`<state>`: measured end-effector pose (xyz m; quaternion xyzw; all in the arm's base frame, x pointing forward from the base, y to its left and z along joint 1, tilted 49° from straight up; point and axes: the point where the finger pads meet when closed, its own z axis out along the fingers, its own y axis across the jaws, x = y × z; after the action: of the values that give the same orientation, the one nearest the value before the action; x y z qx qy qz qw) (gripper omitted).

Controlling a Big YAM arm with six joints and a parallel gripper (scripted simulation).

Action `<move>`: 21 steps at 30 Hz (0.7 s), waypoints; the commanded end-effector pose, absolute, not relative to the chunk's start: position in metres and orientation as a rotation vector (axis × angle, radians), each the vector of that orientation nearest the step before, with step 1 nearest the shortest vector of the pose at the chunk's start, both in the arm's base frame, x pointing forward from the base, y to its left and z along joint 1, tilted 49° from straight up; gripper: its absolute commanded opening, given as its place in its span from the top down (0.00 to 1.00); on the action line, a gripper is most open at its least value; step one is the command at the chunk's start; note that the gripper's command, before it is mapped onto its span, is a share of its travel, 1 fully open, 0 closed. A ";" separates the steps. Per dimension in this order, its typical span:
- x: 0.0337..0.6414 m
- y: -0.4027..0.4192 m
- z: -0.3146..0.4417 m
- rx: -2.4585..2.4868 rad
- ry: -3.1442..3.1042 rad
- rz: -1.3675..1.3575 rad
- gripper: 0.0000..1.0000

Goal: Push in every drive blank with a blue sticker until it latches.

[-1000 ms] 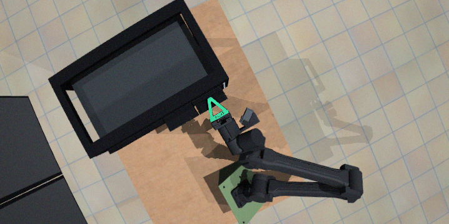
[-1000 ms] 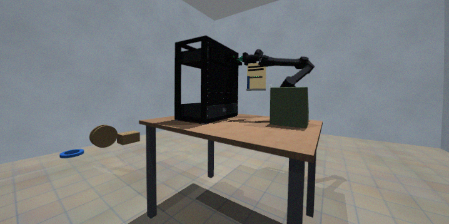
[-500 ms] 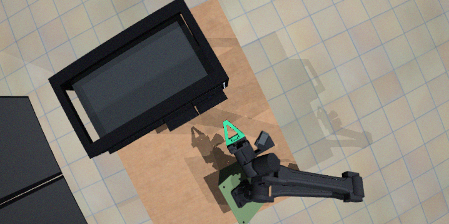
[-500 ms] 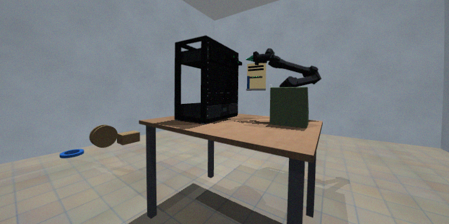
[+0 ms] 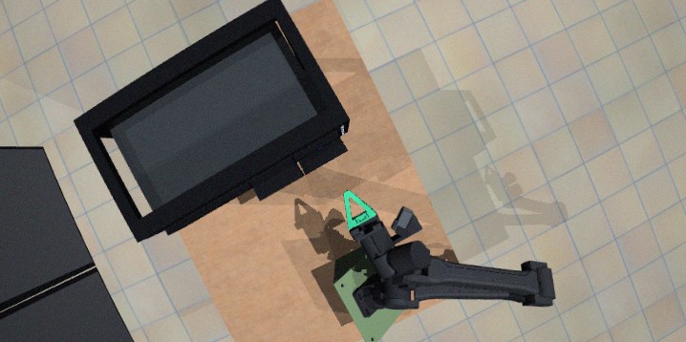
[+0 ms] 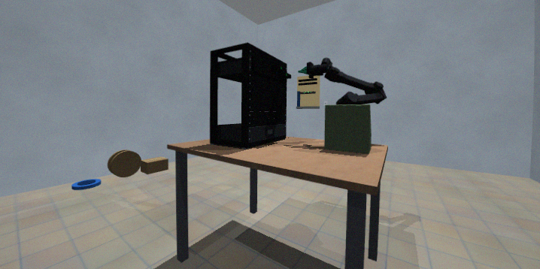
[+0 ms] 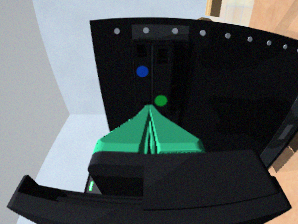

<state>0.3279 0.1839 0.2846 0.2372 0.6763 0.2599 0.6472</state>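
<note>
The black rack [image 5: 210,114] stands upright on the wooden table [image 6: 286,158]. Its front face fills the wrist view, with a blue sticker [image 7: 141,71] and a green sticker [image 7: 160,100] on drive blanks near the top. In the overhead view several blanks [image 5: 278,179] stick out from the rack's front edge. My gripper [image 5: 349,194] has green fingers pressed together into a point, shut on nothing. It hovers apart from the rack front, level with its top, as the side view shows [image 6: 301,71]. In the wrist view the fingertips sit just below the green sticker.
My arm stands on a dark green pedestal [image 6: 347,128] at the table's right end. A tan poster [image 6: 307,92] hangs on the wall behind. A dark cabinet [image 5: 43,253] stands on the floor at the left. A blue ring [image 6: 86,183], a brown disc [image 6: 124,162] and a box lie on the floor.
</note>
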 end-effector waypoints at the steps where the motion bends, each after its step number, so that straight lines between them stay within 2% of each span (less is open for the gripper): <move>1: 0.310 0.191 0.287 0.527 1.547 0.621 1.00; 21: 0.209 0.189 0.300 0.545 1.533 0.643 1.00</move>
<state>0.2172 0.1841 0.2924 0.2379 0.6705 0.2710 0.6484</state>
